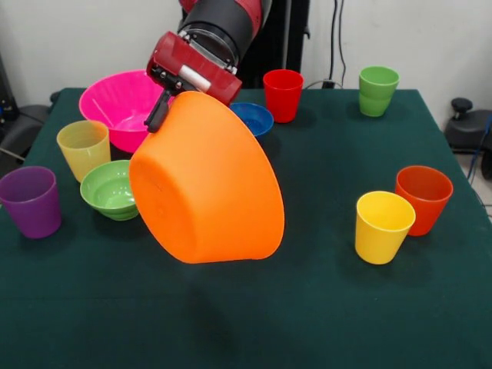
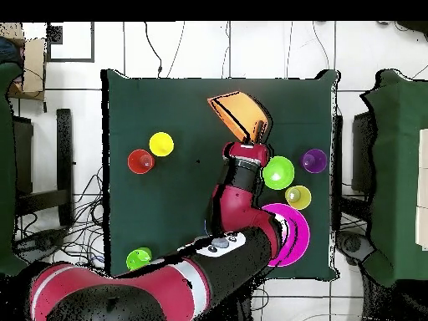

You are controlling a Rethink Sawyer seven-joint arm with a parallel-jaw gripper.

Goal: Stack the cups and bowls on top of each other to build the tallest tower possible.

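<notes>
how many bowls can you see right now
4: orange bowl tilted in the air, held by the gripper; pink bowl behind it; light green bowl beside the pale yellow cup; blue bowl partly hidden.

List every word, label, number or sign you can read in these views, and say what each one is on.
None can be read.
The gripper body carries a pale patch, too blurred to tell whether it is a label.
The orange bowl it holds, the pink bowl, the cups and the green table show no print in either view.
</notes>
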